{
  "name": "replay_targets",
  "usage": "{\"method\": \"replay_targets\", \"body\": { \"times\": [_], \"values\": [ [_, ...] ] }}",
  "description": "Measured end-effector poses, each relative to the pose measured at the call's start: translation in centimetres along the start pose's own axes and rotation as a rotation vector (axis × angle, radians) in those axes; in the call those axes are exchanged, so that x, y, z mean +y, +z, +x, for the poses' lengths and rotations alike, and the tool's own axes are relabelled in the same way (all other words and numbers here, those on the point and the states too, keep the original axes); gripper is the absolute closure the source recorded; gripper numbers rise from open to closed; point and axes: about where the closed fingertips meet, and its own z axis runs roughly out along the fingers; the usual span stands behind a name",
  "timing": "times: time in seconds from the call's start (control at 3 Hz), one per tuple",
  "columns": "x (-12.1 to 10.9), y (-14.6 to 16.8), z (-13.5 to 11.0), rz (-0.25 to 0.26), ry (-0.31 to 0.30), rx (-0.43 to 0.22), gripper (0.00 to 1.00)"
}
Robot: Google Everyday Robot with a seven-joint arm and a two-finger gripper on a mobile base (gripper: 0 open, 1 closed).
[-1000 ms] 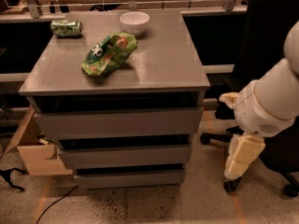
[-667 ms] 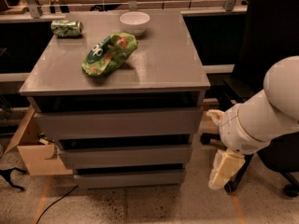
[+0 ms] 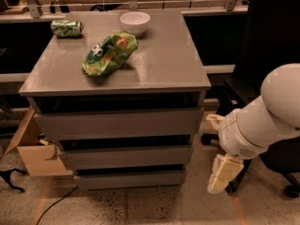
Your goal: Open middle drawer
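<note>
A grey cabinet (image 3: 117, 74) has three flat drawer fronts without handles. The middle drawer (image 3: 126, 156) is the mid-sized front between the tall top front (image 3: 122, 123) and the narrow bottom front (image 3: 131, 178). All three look closed. My gripper (image 3: 224, 173) is cream-coloured and hangs pointing down at the end of the white arm (image 3: 262, 121). It is to the right of the cabinet, beside the lower drawers and apart from them. It holds nothing.
On the cabinet top lie a green chip bag (image 3: 110, 53), a white bowl (image 3: 135, 21) and a green can (image 3: 67, 27). A black office chair (image 3: 267, 55) stands behind the arm at right. An open cardboard box (image 3: 35, 153) sits on the floor at left.
The arm and gripper have moved left and slightly down, closer to the cabinet's right side. The drawers have not moved.
</note>
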Motion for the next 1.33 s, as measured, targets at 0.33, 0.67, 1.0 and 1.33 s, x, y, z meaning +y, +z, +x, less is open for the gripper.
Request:
{"method": "replay_targets", "body": {
  "times": [0.33, 0.67, 1.0, 1.33],
  "values": [
    [1.2, 4.1, 0.9, -0.015, 0.01, 0.02, 0.0],
    [1.9, 9.8, 2.1, 0.006, 0.022, 0.031, 0.0],
    [1.4, 15.6, 1.9, 0.035, 0.011, -0.004, 0.0],
    [0.1, 21.6, 0.5, 0.052, -0.011, -0.077, 0.0]
  ]
}}
